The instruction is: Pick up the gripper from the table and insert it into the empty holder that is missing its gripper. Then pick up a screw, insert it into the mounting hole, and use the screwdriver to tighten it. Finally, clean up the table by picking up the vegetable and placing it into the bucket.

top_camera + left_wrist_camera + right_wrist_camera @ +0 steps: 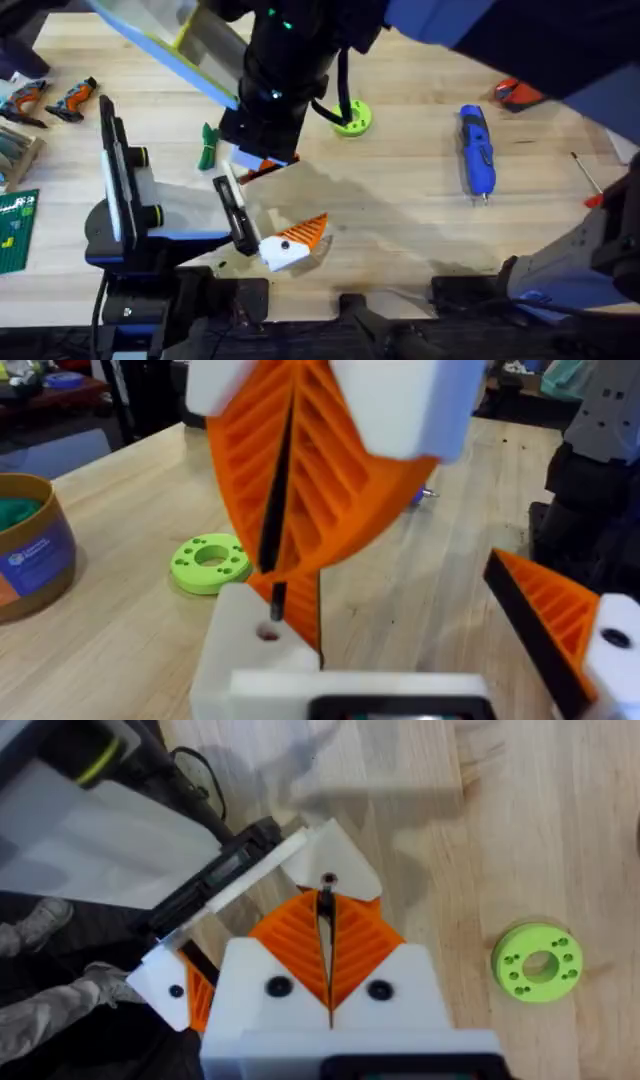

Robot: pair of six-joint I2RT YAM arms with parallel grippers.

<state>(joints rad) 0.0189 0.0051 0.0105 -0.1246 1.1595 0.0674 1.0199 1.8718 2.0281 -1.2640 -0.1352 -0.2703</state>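
On the tabletop (pixel 400 210) lie one blue screwdriver (pixel 476 152), one dark-green vegetable (pixel 207 146), one lime-green disc (pixel 352 118) with holes, one thin red-handled tool (pixel 588 182), two small orange-and-black tools (pixel 48 98) and one green mat (pixel 16 230). One bucket (pixel 30 545) stands nearby.

I see right gripper (pixel 327 935) white, 2 orange ribbed pads | holder (pixel 262 650) white | screwdriver (pixel 476 150) blue, metal tip | vegetable (pixel 207 146) dark green | disc (pixel 351 118) lime green with holes | bucket (pixel 28 545) yellow-orange, blue label band | table (pixel 400 210) pale wood grain
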